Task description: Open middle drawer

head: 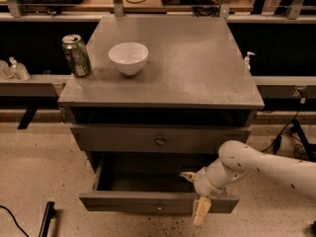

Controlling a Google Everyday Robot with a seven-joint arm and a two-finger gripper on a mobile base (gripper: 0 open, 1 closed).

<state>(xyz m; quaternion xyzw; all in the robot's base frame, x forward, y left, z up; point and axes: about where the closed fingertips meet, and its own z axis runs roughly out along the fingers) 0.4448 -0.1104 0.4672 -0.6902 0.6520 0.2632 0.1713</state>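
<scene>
One middle drawer (128, 202) pulled out toward camera, long axis left-right | jaws released, astride its front's right end

Grey cabinet (197, 78) fills centre frame. On its top, upper left: green can (76, 56), upright, just beside a white bowl (128, 57).

Top drawer (118, 138) sits flush. Middle drawer (123, 201) is pulled out, dark inside.

White arm (266, 164) enters from lower right. Gripper (192, 197) is at the drawer front's right part, fingers apart: one above the front edge, one hanging before it.
</scene>
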